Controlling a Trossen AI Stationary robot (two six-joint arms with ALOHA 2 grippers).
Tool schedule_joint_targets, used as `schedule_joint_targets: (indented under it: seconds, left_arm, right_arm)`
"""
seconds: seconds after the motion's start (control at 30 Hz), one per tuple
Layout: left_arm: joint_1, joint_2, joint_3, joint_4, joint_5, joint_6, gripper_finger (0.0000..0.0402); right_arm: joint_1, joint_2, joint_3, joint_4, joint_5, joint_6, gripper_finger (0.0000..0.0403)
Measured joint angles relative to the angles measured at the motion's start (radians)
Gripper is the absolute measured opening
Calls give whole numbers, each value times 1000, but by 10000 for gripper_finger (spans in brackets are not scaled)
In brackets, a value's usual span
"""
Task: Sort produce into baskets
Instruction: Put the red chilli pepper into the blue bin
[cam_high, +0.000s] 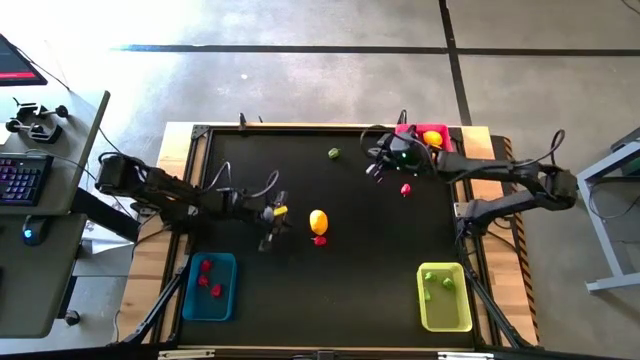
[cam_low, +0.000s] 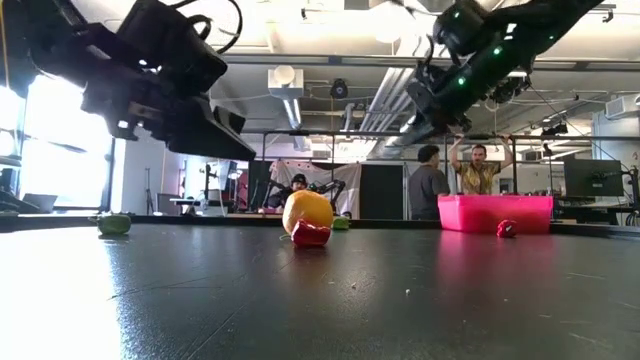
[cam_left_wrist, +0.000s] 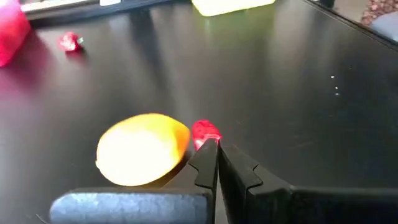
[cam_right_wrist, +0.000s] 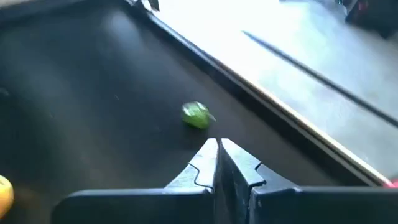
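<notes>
Looking down on the black desk, we see the left hand sitting low near the middle, its fingers pressed together with nothing between them. Just beside its tips lie a yellow lemon-like piece and a small red piece, the two touching or nearly touching; from the left wrist the red piece shows right at the fingertips, though we cannot tell whether they touch it.

Our right hand hangs above the far part of the desk, next to the pink-red basket at the far right corner. Its fingers are also closed tight and hold nothing. That basket carries one yellow piece. A second red piece lies on the desk just in front of this basket, and a green piece rests by itself near the far edge, ahead of the right hand's fingertips.

At the near left corner stands the blue basket, holding a few red pieces. At the near right corner stands the yellow-green basket, with green pieces inside.

Beyond the desk, in the low view, two people stand in the room.
</notes>
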Motion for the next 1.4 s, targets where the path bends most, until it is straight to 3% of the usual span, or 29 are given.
schedule_joint_targets:
  seconds: [0.17,0.57,0.77,1.0,1.2,1.4]
  left_arm:
    - [-42,88,35,-12,-105,-47,5]
    - [-68,303,140,0,-126,-73,89]
    - [-76,385,198,-3,-182,-68,103]
    - [-76,417,220,5,-187,-74,77]
    - [-80,416,219,4,-162,-49,10]
    - [-87,379,216,-37,-163,12,1]
  right_arm:
    - [42,-2,-7,89,24,-1,1]
    - [64,-1,-7,127,27,-28,0]
    - [63,-1,-7,128,27,-30,0]
    - [64,-1,-7,128,31,-30,0]
    - [64,-1,-7,128,33,-30,0]
    - [64,-1,-7,129,35,-30,0]
